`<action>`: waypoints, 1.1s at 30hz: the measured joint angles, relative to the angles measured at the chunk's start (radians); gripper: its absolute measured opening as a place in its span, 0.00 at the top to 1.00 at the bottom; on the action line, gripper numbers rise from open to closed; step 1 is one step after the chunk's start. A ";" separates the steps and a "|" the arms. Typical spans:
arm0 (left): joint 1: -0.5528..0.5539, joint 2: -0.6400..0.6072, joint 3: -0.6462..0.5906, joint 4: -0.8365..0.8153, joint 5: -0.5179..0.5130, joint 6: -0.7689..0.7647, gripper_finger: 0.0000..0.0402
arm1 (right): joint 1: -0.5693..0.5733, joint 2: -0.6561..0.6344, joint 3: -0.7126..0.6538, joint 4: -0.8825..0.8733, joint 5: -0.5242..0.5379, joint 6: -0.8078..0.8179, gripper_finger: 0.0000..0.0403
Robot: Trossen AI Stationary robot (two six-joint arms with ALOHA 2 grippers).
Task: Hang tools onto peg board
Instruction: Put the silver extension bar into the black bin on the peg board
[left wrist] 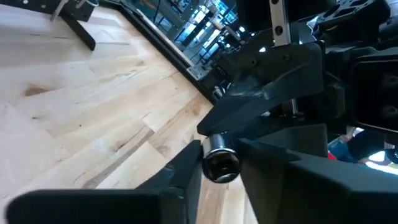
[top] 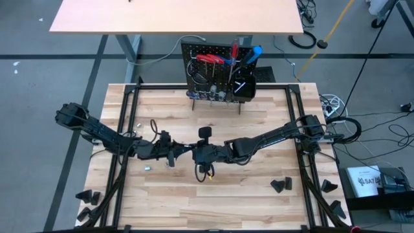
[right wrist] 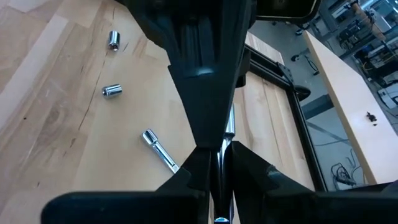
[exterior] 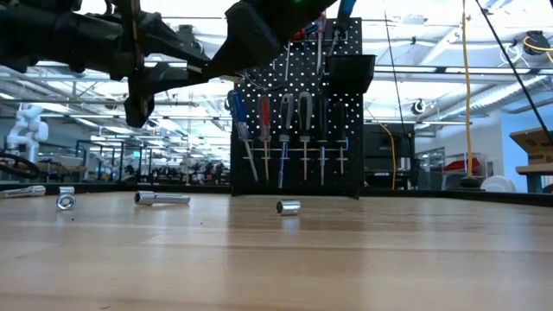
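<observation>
Left gripper point(left wrist: 219, 177): mid-table, fingers closed around a silver socket point(left wrist: 219, 164). Right gripper point(right wrist: 219, 163): just beside it, raised, pinching a thin metal rod point(right wrist: 228, 130). Loose sockets point(right wrist: 112, 91) on table point(top: 259, 194). Peg board point(top: 217, 77): far edge, tools point(top: 210, 58) hung.

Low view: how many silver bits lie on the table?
4: long bit far left, short socket beside it, another long bit farther right, second short socket before the peg board. Others may be hidden.
</observation>
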 joint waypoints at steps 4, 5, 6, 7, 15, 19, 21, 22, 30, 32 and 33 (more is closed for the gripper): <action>0.009 0.000 -0.001 -0.004 0.005 0.015 0.83 | 0.000 0.000 0.000 -0.007 0.001 0.000 0.93; 0.009 0.000 -0.001 -0.004 0.008 0.026 0.83 | 0.000 0.000 0.000 -0.009 0.000 -0.001 0.93; 0.009 0.000 -0.001 -0.004 0.013 0.032 0.83 | 0.000 0.000 0.000 -0.010 0.000 -0.001 0.93; 0.010 0.000 -0.001 -0.004 0.018 0.035 0.83 | 0.000 0.000 0.000 -0.012 -0.001 0.000 0.93; 0.009 -0.002 0.001 0.013 0.034 0.053 0.83 | 0.002 -0.003 -0.002 -0.036 -0.009 -0.008 0.70; 0.010 -0.001 0.001 0.007 0.033 0.054 0.83 | 0.027 -0.065 -0.002 -0.145 -0.009 0.053 0.57; 0.013 -0.001 0.001 0.003 0.032 0.060 0.83 | 0.050 -0.118 0.001 -0.255 -0.022 0.134 0.52; 0.016 -0.001 0.001 0.002 0.032 0.060 0.83 | 0.061 -0.145 0.001 -0.338 -0.054 0.184 0.50; 0.064 -0.001 0.001 0.005 0.052 0.164 0.83 | 0.137 -0.330 -0.427 -0.138 -0.470 0.394 0.47; 0.082 -0.001 0.001 0.021 0.066 0.211 0.83 | 0.157 -0.342 -0.539 0.026 -0.475 0.390 0.48; 0.091 -0.002 0.003 0.033 0.086 0.240 0.83 | 0.166 -0.342 -0.585 0.101 -0.474 0.387 0.49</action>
